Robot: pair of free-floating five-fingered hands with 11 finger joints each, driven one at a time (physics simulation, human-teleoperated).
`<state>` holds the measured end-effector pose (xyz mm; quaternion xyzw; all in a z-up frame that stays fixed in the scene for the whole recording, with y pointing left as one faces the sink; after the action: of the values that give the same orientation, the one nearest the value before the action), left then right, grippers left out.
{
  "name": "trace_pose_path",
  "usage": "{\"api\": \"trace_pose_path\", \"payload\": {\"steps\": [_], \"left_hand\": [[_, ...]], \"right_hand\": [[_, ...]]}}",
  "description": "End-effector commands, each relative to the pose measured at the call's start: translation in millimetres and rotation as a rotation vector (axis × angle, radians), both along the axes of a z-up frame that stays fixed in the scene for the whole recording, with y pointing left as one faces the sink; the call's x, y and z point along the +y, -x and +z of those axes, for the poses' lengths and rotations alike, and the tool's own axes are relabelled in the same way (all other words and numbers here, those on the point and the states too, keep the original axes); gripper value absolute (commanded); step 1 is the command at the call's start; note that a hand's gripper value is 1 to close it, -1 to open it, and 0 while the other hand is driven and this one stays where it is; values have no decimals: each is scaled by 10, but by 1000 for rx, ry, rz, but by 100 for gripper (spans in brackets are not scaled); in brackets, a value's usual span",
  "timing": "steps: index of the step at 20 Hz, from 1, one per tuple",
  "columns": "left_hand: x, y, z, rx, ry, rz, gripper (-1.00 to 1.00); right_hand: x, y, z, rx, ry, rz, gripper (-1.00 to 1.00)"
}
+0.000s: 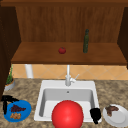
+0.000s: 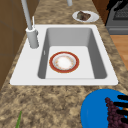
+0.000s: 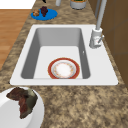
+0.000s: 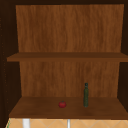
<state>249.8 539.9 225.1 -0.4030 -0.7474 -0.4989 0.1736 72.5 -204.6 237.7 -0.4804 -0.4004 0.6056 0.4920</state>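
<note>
Blue plate (image 1: pixel 25 113) with grapes (image 1: pixel 17 108), sitting on the counter left of the sink (image 1: pixel 41 100).

Hovering at the plate's left rim: left hand (image 1: pixel 6 101), fingers straight and reaching across the grapes in the left side view. Hanging idle at the sink's right front corner beside the white plate (image 1: pixel 120 117): right hand (image 1: pixel 95 114), fingers pointing down, curl hard to tell. Judging as an approach to the blue plate; calling next for closing on rim or fruit without tipping.

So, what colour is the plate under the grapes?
Blue; the plate shows best in the front view, beside the left hand.
</note>
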Motion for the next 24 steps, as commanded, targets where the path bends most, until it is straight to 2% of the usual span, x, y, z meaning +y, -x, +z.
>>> {"api": "trace_pose_path", "payload": {"steps": [1,3,7,10,12,14,15,17,18,24], "left_hand": [[1,-204,-120,0,-35,70,-100],[-6,-353,-187,-14,-2,55,-100],[-45,-579,-374,-68,-3,39,-100],[-106,-707,-553,-108,-1,53,-100],[-87,-647,-709,-131,14,67,-100],[-126,-652,-838,-162,-4,81,-100],[-161,-657,-864,-161,-6,80,-100],[-174,-663,-928,-154,-17,44,-100],[-126,-669,-986,-149,-4,36,-100],[-129,-936,-1097,-109,1,21,-100]], "right_hand": [[0,0,0,0,0,0,0],[0,0,0,0,0,0,0],[0,0,0,0,0,0,0],[0,0,0,0,0,0,0],[0,0,0,0,0,0,0],[0,0,0,0,0,0,0],[0,0,0,0,0,0,0],[0,0,0,0,0,0,0],[0,0,0,0,0,0,0],[0,0,0,0,0,0,0]]}}
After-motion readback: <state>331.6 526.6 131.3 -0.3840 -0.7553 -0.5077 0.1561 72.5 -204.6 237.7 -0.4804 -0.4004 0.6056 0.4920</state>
